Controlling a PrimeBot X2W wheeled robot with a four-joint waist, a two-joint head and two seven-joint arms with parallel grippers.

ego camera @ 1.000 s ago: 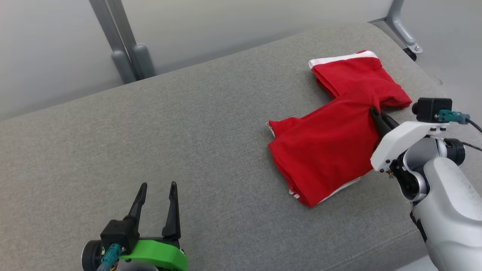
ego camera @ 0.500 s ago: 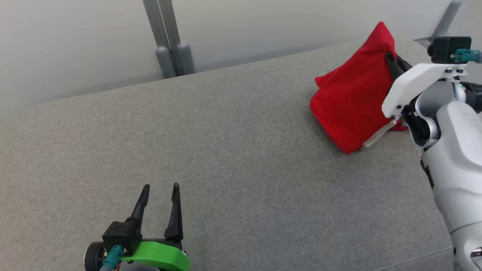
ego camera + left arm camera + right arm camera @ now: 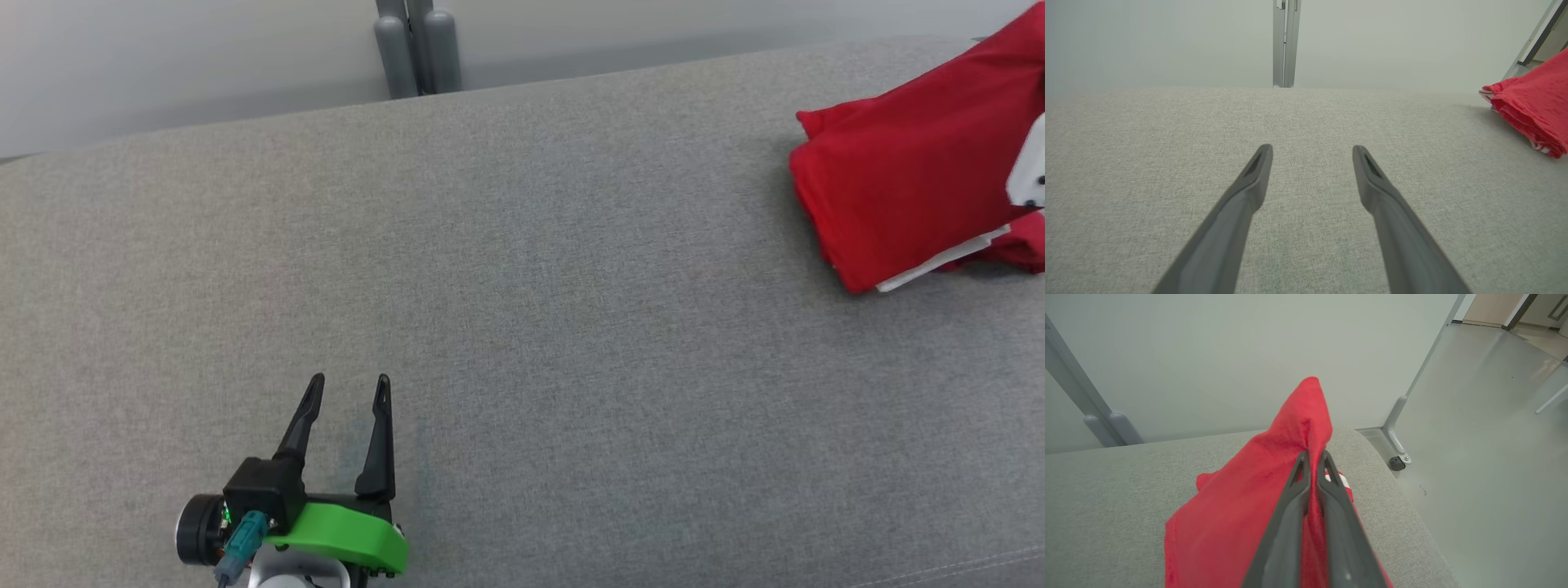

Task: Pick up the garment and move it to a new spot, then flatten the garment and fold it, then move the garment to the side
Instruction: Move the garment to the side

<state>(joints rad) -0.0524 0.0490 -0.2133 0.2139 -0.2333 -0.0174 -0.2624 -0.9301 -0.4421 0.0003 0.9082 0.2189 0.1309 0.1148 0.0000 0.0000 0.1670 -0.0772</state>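
At about 7 o'clock in the head view the left gripper (image 3: 349, 380) sits low over the grey cushion (image 3: 522, 286), its two fingers spread apart and holding nothing; I judge it waits there so as not to disturb the cloth. From it toward 12 and 3 o'clock the cushion gives wide, flat room for carrying and laying down; its far edge runs along 12 o'clock, with a grey post (image 3: 416, 49) behind it. At 2 o'clock is the red garment (image 3: 898, 188), bunched, its upper part lifted. In the right wrist view the right gripper (image 3: 1314, 454) has its fingers pressed together on a fold of the garment, pinching below the raised peak, probably so the rest hangs free. At 3 o'clock the cushion's rounded end drops to the floor (image 3: 1486, 437); the move should keep away from that edge.
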